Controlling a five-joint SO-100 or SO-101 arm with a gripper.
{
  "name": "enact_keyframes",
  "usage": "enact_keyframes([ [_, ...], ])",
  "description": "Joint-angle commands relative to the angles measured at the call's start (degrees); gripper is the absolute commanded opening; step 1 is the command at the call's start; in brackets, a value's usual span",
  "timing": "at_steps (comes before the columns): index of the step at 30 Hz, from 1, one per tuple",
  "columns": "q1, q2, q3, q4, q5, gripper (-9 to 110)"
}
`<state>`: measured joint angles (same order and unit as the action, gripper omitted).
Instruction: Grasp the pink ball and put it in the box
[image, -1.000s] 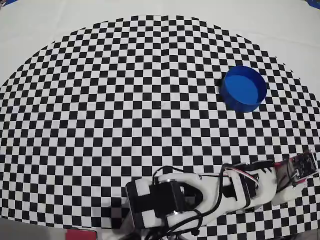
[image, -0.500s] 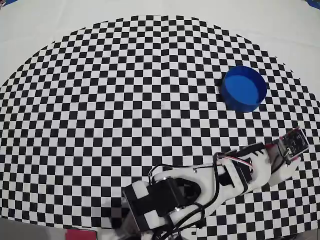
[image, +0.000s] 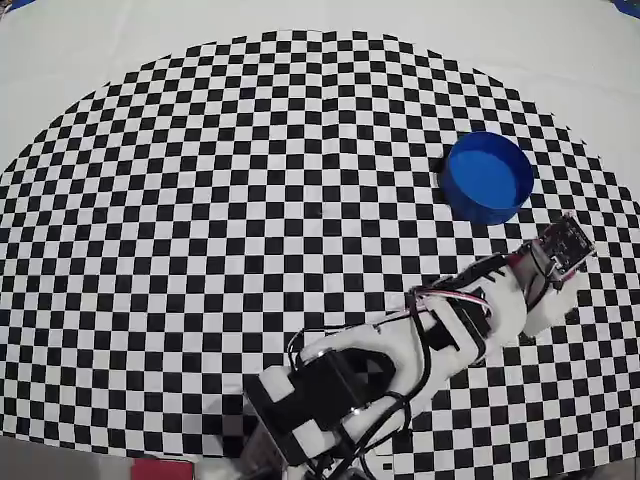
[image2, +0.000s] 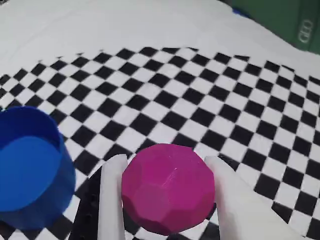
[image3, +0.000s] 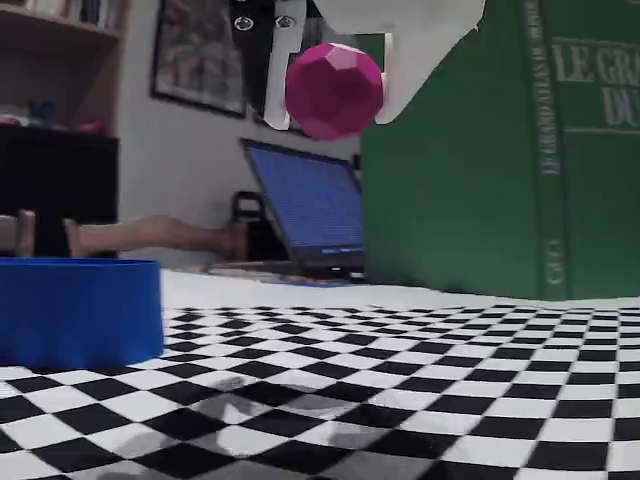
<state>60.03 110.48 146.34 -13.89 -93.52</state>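
Note:
The pink ball (image2: 167, 187) is a faceted magenta sphere clamped between my gripper's (image2: 165, 161) two white fingers. In the fixed view the ball (image3: 334, 90) hangs high above the checkered mat, with the gripper (image3: 332, 120) shut on it. The box (image: 488, 177) is a round blue tub at the mat's right side. In the overhead view the gripper end (image: 560, 252) sits just below and right of the box, and the ball is hidden under the wrist. The wrist view shows the box (image2: 30, 175) to the left of the ball, and it looks empty.
A black-and-white checkered mat (image: 250, 200) covers the table. The arm's base (image: 310, 400) sits at the bottom centre of the overhead view, with a pink block (image: 160, 468) at the bottom edge. A green book (image3: 500, 150) and a laptop (image3: 310, 210) stand behind the mat.
In the overhead view the arm has swung from the lower right edge upward toward the blue box, carrying the ball. The box has stayed where it was.

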Motion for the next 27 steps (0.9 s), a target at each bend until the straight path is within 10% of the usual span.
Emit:
enact_keyframes([
  [1,-1.41,2.37,-0.70,-1.32,-0.26,0],
  [27,-13.18,1.58,-1.85,-1.85,0.35,0],
])
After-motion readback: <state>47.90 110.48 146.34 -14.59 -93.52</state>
